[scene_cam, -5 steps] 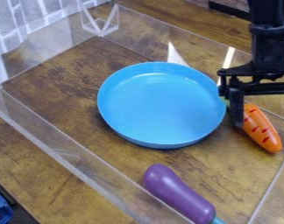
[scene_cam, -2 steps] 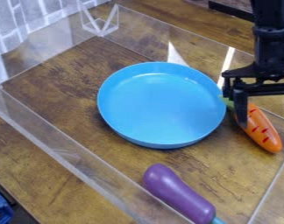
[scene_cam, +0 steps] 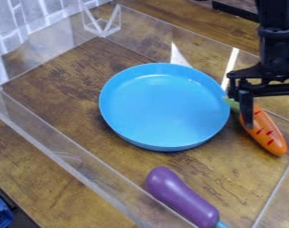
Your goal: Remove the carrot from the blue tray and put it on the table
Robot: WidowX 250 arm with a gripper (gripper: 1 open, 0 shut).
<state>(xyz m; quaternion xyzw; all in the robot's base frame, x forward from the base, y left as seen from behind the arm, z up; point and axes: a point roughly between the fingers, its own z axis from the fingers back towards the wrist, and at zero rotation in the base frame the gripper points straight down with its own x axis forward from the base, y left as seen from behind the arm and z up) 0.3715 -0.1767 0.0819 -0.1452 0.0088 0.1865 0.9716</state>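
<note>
Nearest the camera, a glossy purple plastic toy eggplant [scene_cam: 183,198] lies on the dark brown wood-grain plank table [scene_cam: 76,134], just inside the clear acrylic wall [scene_cam: 63,160] that fences the work area. Beyond it sits the large round bright-blue plastic tray [scene_cam: 164,105] with its raised rim (nothing lies in it), and just to its right the small orange toy carrot [scene_cam: 268,132] with red crosswise stripes rests on the table, its green stem end close to the tray's rim. Directly above the carrot's upper end hangs the black robot gripper [scene_cam: 268,100], pointing steeply down with its jaws spread wide and nothing held between them.
</note>
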